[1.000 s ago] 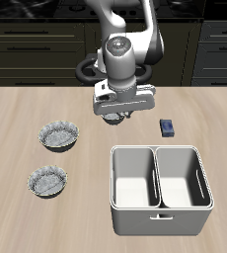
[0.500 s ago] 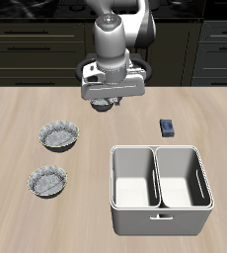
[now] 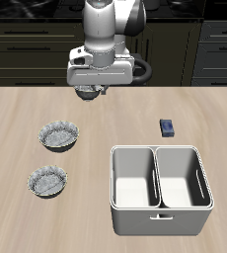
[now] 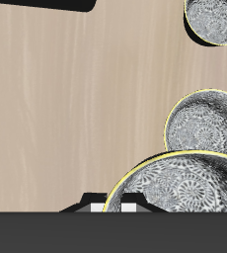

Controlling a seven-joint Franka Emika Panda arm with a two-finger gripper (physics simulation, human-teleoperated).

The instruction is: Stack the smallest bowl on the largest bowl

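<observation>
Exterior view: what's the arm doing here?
The gripper is shut on the smallest bowl and holds it in the air near the table's back. The wrist view shows that bowl right at the fingers. The largest bowl, seemingly the farther-back of the two wide ones, and the other wide bowl sit on the table. Neither has anything in it, so the stacking is not yet done.
</observation>
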